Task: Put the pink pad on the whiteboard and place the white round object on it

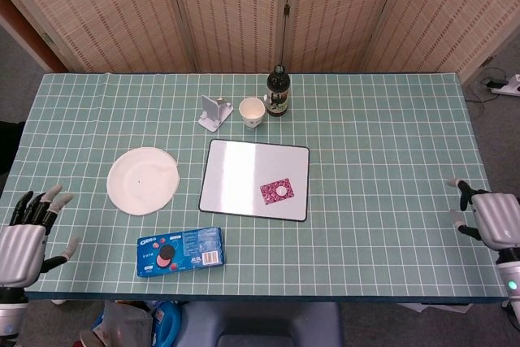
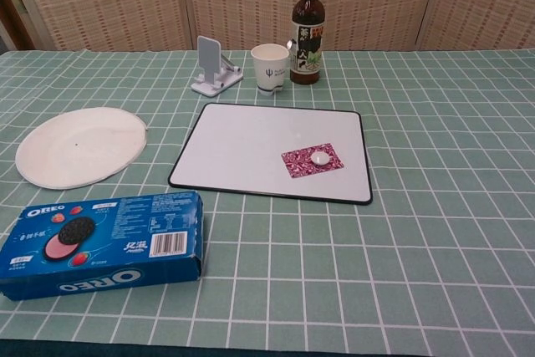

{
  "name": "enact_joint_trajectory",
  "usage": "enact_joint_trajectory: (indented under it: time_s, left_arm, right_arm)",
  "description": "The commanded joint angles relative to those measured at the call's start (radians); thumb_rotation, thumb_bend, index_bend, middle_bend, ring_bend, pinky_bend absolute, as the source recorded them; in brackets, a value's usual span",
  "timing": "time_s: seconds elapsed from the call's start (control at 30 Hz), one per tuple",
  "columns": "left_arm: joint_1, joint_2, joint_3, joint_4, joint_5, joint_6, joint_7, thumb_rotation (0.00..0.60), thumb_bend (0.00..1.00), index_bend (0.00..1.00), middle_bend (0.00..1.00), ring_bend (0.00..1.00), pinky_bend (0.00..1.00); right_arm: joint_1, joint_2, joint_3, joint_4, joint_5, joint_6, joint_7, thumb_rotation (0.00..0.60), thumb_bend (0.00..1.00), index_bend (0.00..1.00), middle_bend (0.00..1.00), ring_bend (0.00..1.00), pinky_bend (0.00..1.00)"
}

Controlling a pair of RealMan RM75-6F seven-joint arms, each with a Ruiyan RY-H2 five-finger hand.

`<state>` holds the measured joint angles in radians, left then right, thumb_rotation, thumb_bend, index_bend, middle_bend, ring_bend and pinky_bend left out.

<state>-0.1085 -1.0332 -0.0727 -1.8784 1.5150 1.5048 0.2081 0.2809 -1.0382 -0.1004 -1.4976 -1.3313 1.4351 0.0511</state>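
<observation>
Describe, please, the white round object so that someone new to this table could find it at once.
Find the whiteboard in the middle of the green checked table. Toward its near right corner lies a small pink pad, and the white round object sits on it. It is the only thing on the pad.

Head view high, looking down; chest view low, nearer; both share whiteboard [image 1: 256, 178]

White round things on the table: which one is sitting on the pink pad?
The small white round object, lying on the pink pad on the whiteboard. The white plate is far larger and lies on the tablecloth, left of the board.
</observation>
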Motion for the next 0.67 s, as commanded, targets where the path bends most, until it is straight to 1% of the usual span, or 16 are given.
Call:
enact_joint_trajectory:
  time_s: [0.03, 0.17, 0.27, 0.67]
  left_arm:
    - [-0.003, -0.001, 0.001, -0.009, 0.002, -0.004, 0.006, 0.600, 0.29, 0.16, 0.09, 0.12, 0.02]
    - [-0.006, 0.001, 0.004, -0.024, 0.006, -0.008, 0.012, 0.600, 0.29, 0.16, 0.09, 0.12, 0.02]
    - [-0.008, 0.000, 0.006, -0.028, 0.009, -0.010, 0.016, 0.600, 0.29, 0.16, 0.09, 0.12, 0.02]
    - [-0.016, -0.017, 0.011, -0.018, -0.008, -0.031, 0.014, 0.600, 0.29, 0.16, 0.09, 0.12, 0.02]
  right_arm:
    - [-0.089, 0.012, -0.019, -0.017, -0.057, 0.097, 0.018, 0.600, 0.36, 0.27, 0.56, 0.57, 0.69]
    - [-0.144, 0.014, -0.021, -0.035, -0.089, 0.151, 0.017, 0.600, 0.36, 0.27, 0.56, 0.57, 0.69]
    - [-0.168, 0.017, -0.015, -0.041, -0.099, 0.168, 0.019, 0.600, 0.36, 0.27, 0.56, 0.57, 0.68]
    - [-0.206, 0.047, 0.031, -0.073, -0.131, 0.177, 0.003, 0.600, 0.36, 0.27, 0.56, 0.57, 0.68]
